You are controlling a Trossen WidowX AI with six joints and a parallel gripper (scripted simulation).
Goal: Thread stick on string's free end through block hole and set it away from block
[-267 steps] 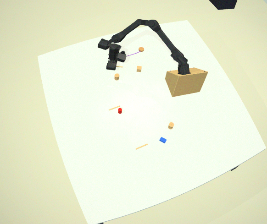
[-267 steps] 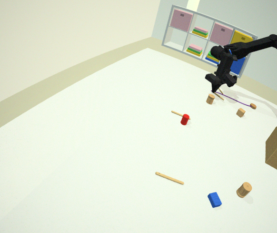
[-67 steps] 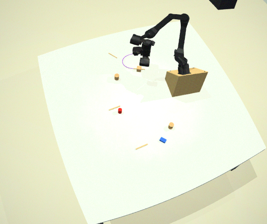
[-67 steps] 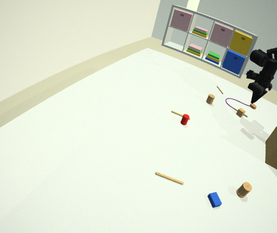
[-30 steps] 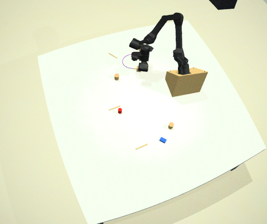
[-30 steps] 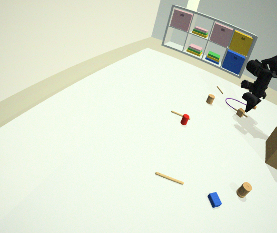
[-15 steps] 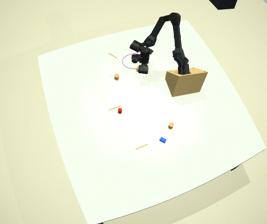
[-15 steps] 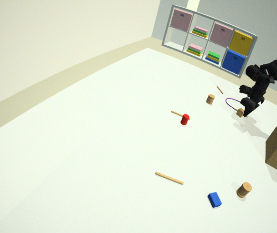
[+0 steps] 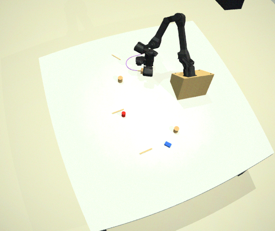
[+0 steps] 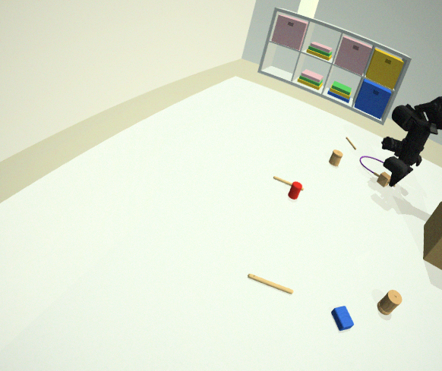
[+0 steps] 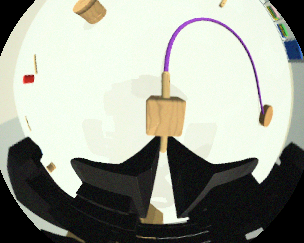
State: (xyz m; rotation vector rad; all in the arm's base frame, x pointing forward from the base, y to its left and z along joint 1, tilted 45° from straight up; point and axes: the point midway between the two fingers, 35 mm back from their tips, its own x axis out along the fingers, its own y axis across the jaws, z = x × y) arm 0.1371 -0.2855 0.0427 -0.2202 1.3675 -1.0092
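Note:
The small wooden block (image 11: 166, 116) sits on the table just in front of my gripper (image 11: 162, 153). The thin stick (image 11: 166, 83) passes through the block's hole. Its far end sticks out toward the purple string (image 11: 221, 28), and its near end reaches between my fingertips. The string arcs over to the round wooden button (image 11: 266, 114) at the right. My gripper is shut on the stick's near end, low over the table. The top view shows the gripper (image 9: 147, 71) beside the block (image 9: 141, 70). The exterior view shows the block (image 10: 383, 178) and string (image 10: 367, 160); the button is hidden there.
Two wooden cylinders (image 9: 120, 79) (image 9: 176, 129), a red cylinder (image 9: 123, 114) and a blue block (image 9: 167, 144) stand on the table. Three loose sticks (image 9: 116, 56) (image 9: 117, 111) (image 9: 145, 151) lie about. The arm's tan base box (image 9: 191, 84) stands to the right.

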